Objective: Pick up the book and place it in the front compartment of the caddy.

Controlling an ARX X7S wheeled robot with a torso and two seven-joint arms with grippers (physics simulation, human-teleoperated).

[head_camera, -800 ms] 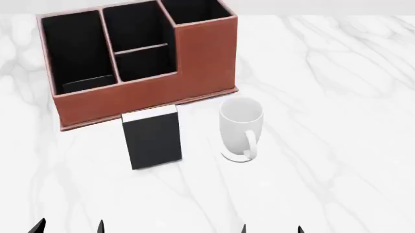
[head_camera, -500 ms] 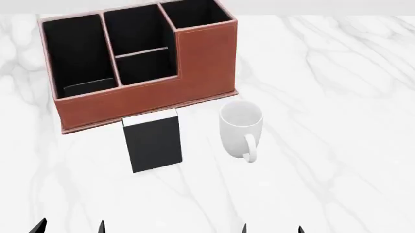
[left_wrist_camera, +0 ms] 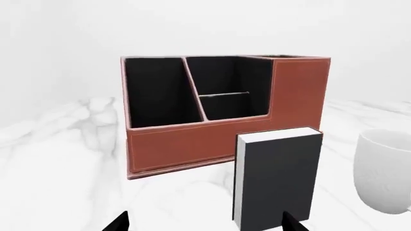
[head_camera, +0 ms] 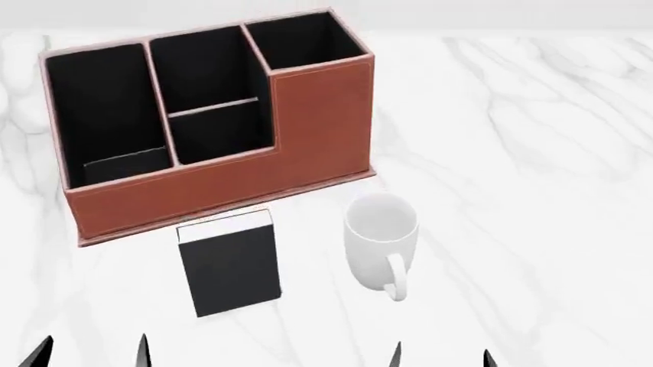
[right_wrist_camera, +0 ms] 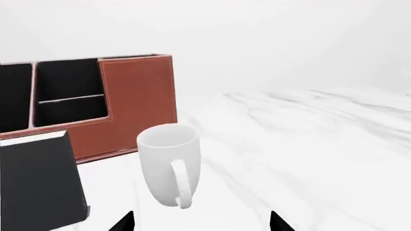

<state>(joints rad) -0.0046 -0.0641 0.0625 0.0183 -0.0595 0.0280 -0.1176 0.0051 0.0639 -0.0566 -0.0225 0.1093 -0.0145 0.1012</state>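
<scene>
Upright, unlabelled book (head_camera: 229, 267) before caddy (head_camera: 219, 180); both tools (head_camera: 90, 352) (head_camera: 441, 355) spread, empty.

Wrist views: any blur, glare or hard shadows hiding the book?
Left wrist view: the book is sharp, evenly lit, no glare, cut by the frame's bottom edge. Right wrist view: the book is cut by the frame edge but crisp. Head view: only faint shadows.

mug (head_camera: 380, 233) stands beside book (head_camera: 229, 264).
</scene>
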